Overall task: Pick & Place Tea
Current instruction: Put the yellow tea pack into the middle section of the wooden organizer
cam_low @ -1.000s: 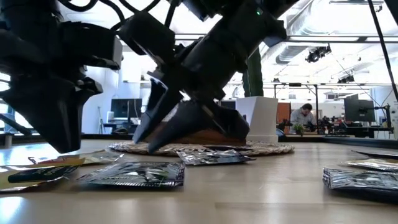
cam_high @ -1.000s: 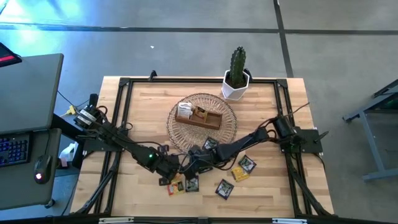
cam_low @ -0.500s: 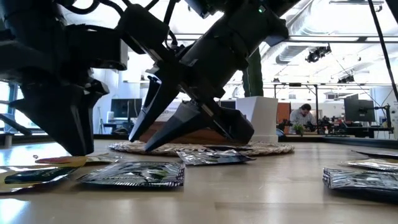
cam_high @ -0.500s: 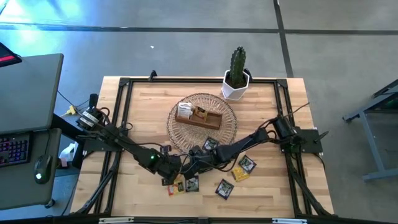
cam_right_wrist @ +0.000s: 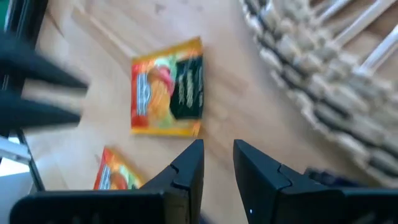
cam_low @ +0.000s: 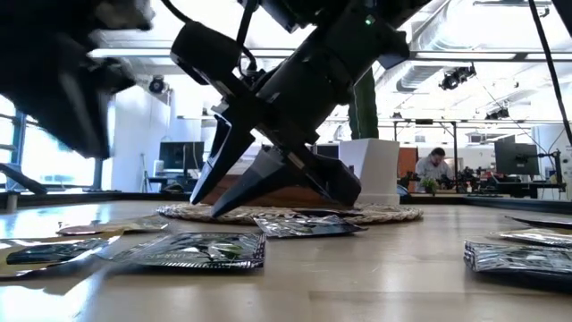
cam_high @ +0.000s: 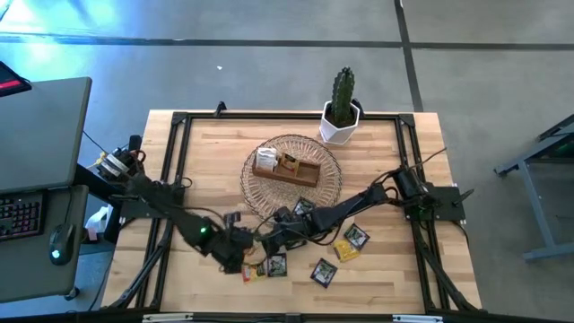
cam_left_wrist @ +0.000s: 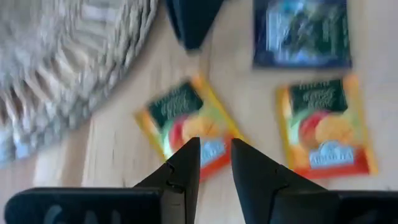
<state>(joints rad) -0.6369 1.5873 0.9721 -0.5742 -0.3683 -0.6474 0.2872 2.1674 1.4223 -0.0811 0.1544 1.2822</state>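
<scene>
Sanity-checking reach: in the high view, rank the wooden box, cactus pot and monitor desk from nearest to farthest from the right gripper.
From the right gripper, low at the table's front:
1. Wooden box, in the basket, mid-table.
2. Cactus pot, at the back edge.
3. Monitor desk, off the table, far left.

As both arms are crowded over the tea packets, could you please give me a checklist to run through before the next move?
1. Left gripper empty, fingers slightly apart: ok.
2. Orange packet lies flat below it, clear of the other packets: ok.
3. Right gripper empty, next to the wicker basket: ok.
4. Clearance between the two grippers: not ok, they are close together.
5. Free compartment in the wooden box: cannot tell.
</scene>
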